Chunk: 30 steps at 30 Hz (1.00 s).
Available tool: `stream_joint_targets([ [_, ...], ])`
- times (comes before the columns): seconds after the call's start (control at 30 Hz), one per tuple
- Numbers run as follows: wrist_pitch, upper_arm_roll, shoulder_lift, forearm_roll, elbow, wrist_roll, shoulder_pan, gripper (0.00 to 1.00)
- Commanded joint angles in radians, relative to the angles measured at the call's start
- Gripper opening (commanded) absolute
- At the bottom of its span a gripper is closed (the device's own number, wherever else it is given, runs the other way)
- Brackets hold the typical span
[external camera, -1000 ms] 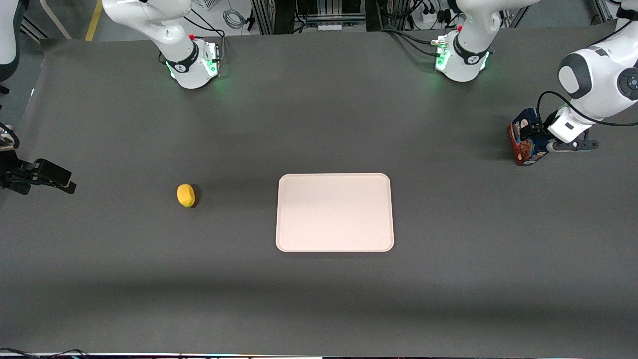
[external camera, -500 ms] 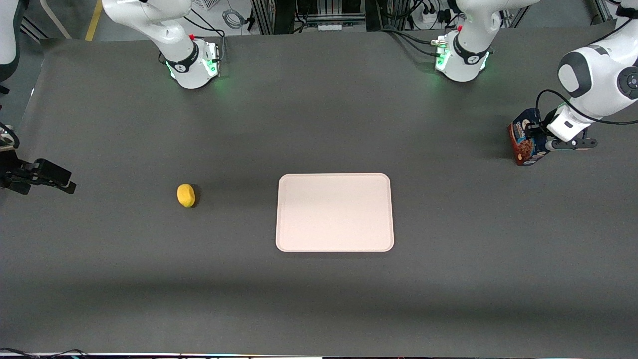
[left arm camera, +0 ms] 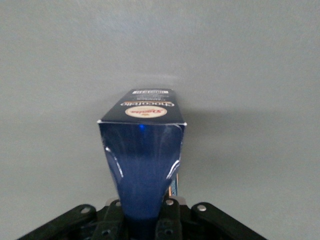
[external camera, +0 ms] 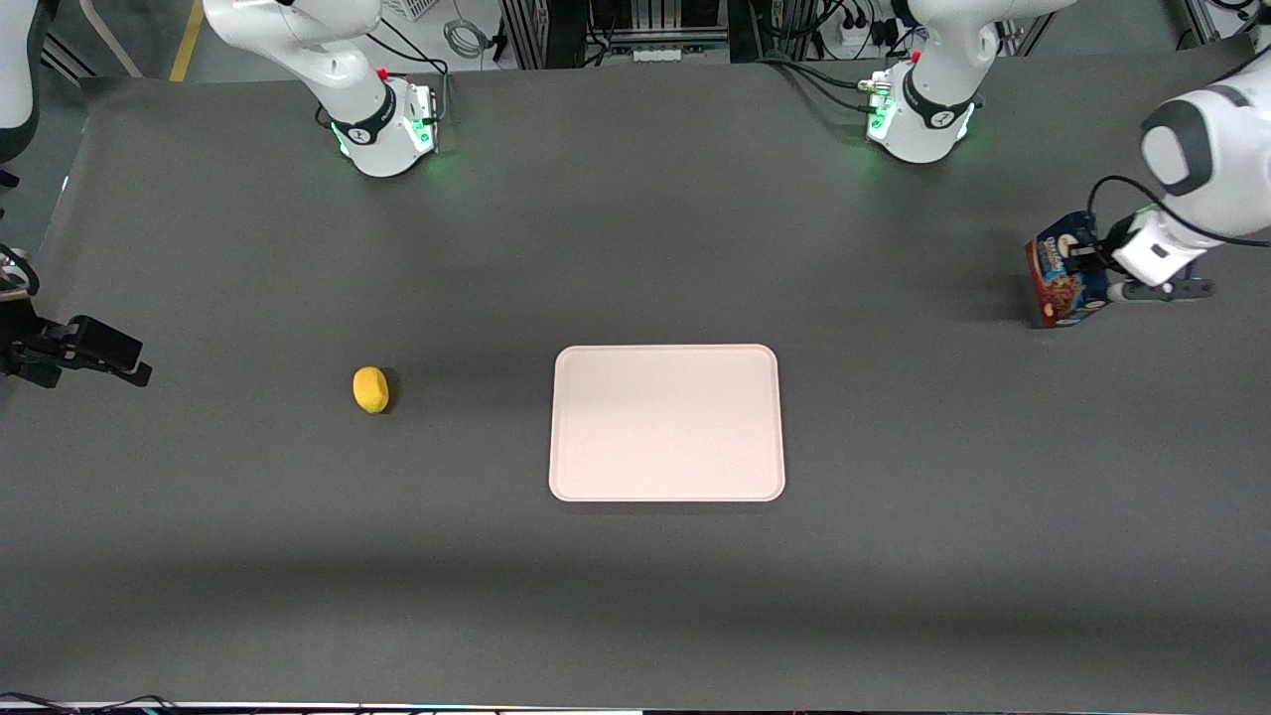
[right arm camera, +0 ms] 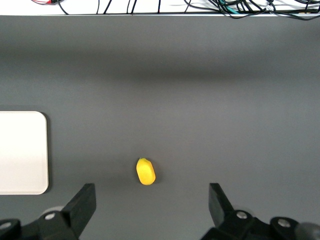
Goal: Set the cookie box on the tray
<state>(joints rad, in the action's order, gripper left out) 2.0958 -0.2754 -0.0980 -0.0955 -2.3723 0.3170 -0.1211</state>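
we take the tray (external camera: 667, 422) as our landmark: it lies flat in the middle of the table, with nothing on it. the cookie box (external camera: 1064, 282) is well apart from the tray, toward the working arm's end of the table and a little farther from the front camera. the gripper (external camera: 1090, 270) is at the box and pinches it; the wrist view shows the blue carton (left arm camera: 142, 165) dented inward where it is squeezed. compared with a second ago, the box has shifted slightly away from the tray and looks raised from the table, so we judge the grasp is made and the lift has begun. the carry to the tray is not yet done. a yellow lemon-like lump (external camera: 370, 388) lies beside the tray, toward the parked arm's end.
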Motion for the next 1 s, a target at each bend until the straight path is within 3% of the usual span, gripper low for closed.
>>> stream_joint_targets([
  [0.0,-0.219,0.045,-0.043,0.005,0.206,0.004,0.004,0.04],
  [0.27,-0.5,0.09,-0.042,0.023,0.499,-0.055,0.004,0.03],
  [0.57,-0.519,0.114,-0.042,0.023,0.551,-0.065,0.006,0.03],
  [0.77,-0.599,0.248,-0.04,0.04,0.602,-0.255,0.008,0.02],
  [0.97,-0.606,0.438,-0.042,0.157,0.613,-0.518,0.008,0.03],
])
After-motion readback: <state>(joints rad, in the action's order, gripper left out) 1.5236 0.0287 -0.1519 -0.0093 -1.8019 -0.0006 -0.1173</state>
